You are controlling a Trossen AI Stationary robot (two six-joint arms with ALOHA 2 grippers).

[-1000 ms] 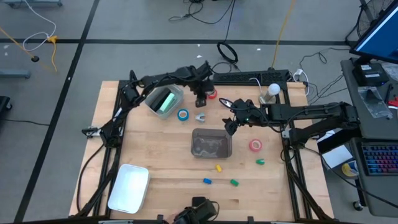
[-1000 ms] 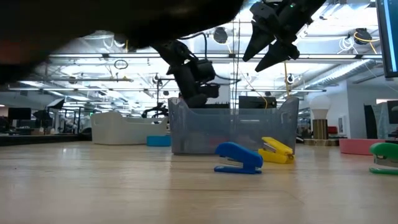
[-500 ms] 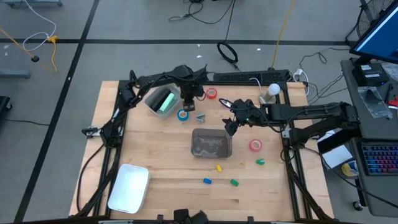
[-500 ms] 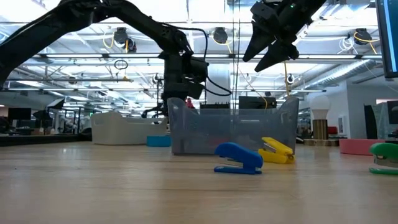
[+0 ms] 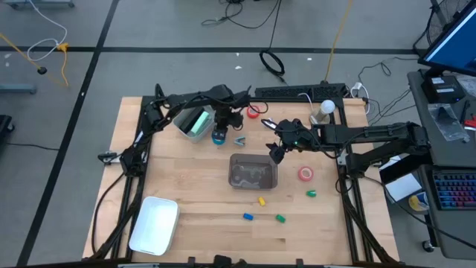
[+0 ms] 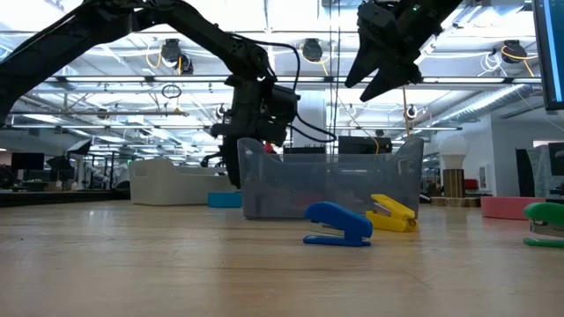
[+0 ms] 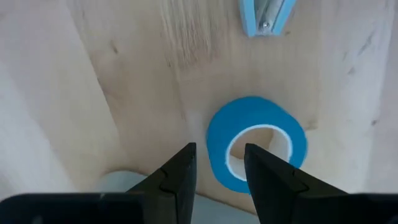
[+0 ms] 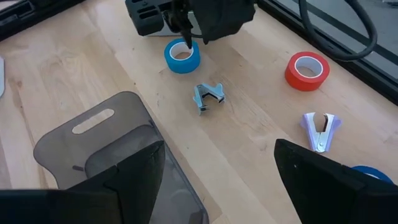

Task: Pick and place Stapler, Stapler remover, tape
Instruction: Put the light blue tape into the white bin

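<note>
Light blue tape roll (image 5: 219,138) flat on the table (image 5: 186,190), at about 10 o'clock from the grey bin (image 5: 253,170) and just beside the clear container with green inside (image 5: 195,121). Left gripper (image 7: 217,177) directly above it, fingers (image 7: 180,180) parted and straddling the near wall of the ring, one outside and one over the hollow centre; not yet clenched, contact impossible to tell. Small blue-grey stapler remover (image 8: 208,97) just beyond the roll, at 3 o'clock from it in the high view. Red tape roll (image 8: 306,70) farther off, near the table's 12 o'clock edge; pale purple stapler remover (image 8: 321,129) beside it. Pink-red tape roll (image 5: 306,173) at 3 o'clock from the bin. Right gripper (image 6: 388,70) raised well above the table at about 1 o'clock from the bin, fingers spread wide, grasping nothing. Blue stapler (image 6: 337,223), yellow stapler (image 6: 390,213) and green stapler (image 6: 546,218) lying at 5 to 6 o'clock from the bin. White tray (image 5: 154,223) at the table's 7 o'clock corner.
</note>
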